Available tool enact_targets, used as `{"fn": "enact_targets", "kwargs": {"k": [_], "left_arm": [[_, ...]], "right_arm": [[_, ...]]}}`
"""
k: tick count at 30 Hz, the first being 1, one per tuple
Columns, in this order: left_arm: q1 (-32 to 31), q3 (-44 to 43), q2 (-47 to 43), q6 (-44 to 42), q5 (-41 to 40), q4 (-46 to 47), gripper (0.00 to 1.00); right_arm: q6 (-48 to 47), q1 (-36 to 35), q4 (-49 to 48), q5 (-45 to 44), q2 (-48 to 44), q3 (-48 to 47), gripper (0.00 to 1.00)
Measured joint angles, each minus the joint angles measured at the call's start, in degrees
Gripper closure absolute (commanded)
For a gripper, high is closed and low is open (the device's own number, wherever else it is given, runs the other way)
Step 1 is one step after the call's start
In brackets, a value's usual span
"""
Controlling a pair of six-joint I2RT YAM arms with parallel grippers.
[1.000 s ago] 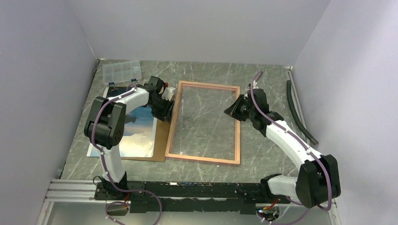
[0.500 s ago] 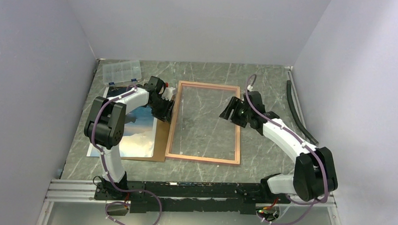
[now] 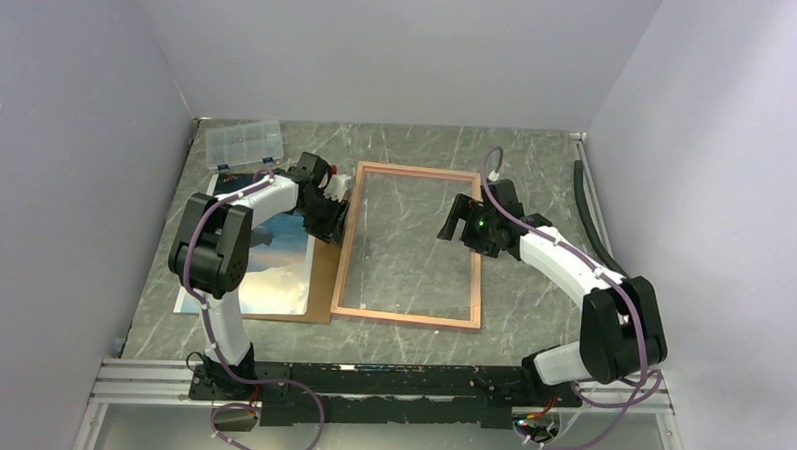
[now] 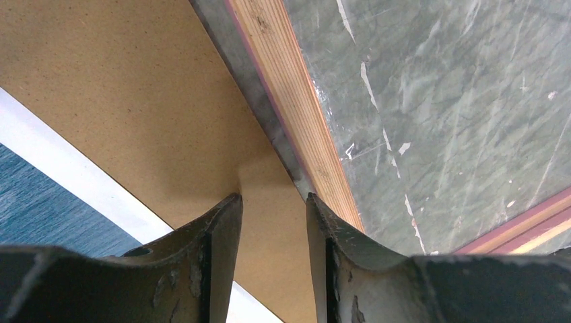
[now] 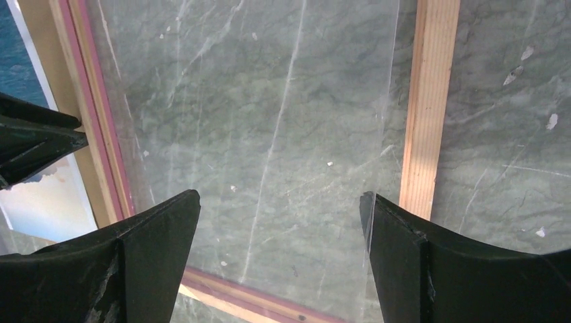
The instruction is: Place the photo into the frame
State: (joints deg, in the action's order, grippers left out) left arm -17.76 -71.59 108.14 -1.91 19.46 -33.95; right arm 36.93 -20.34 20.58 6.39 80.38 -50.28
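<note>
Your frame point(image 3: 403, 315) lies flat mid-table, wood face up. The photo point(image 3: 273, 271) sits at its 9 o'clock, sea side up on the brown backing board point(image 3: 322, 287), not in the frame. Left gripper point(image 4: 269, 202) is low over the board's edge beside the frame's left rail, fingers a narrow gap apart, nothing between them. Right gripper point(image 5: 279, 202) hovers over the frame's 3 o'clock side, spread wide, empty.

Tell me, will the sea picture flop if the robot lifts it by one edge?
Probably floppy: the photo looks paper-thin, lying flat on the brown board. Being so thin, it is likely light too. Lying that flat, its edge may be hard to catch.
</note>
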Motion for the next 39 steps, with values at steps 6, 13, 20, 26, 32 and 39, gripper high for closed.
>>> {"fn": "enact_targets", "kwargs": {"k": [6, 13, 20, 26, 32, 39], "left_arm": [[0.0, 0.0, 0.0, 0.0, 0.0, 0.02, 0.55], [0.0, 0.0, 0.02, -0.02, -0.02, 0.02, 0.56], [0.0, 0.0, 0.04, -0.02, -0.07, 0.04, 0.57], [0.0, -0.09, 0.09, -0.02, -0.07, -0.04, 0.57], [-0.02, -0.13, 0.11, -0.02, -0.04, -0.11, 0.56], [-0.02, -0.28, 0.11, -0.02, -0.07, -0.28, 0.57]], "right_arm": [[-1.33, 0.0, -0.02, -0.83, 1.51, -0.35, 0.07], [-2.43, -0.02, -0.66, -2.49, 2.34, -0.35, 0.07], [-2.71, -0.63, -3.23, -3.85, 2.6, 0.24, 0.06], [-3.15, -1.9, -3.91, -6.47, 5.81, 0.17, 0.03], [-3.76, -2.62, -2.45, -10.88, 7.85, -0.44, 0.0], [-4.31, -2.64, -1.68, -14.16, 7.85, -0.9, 0.0]]}}
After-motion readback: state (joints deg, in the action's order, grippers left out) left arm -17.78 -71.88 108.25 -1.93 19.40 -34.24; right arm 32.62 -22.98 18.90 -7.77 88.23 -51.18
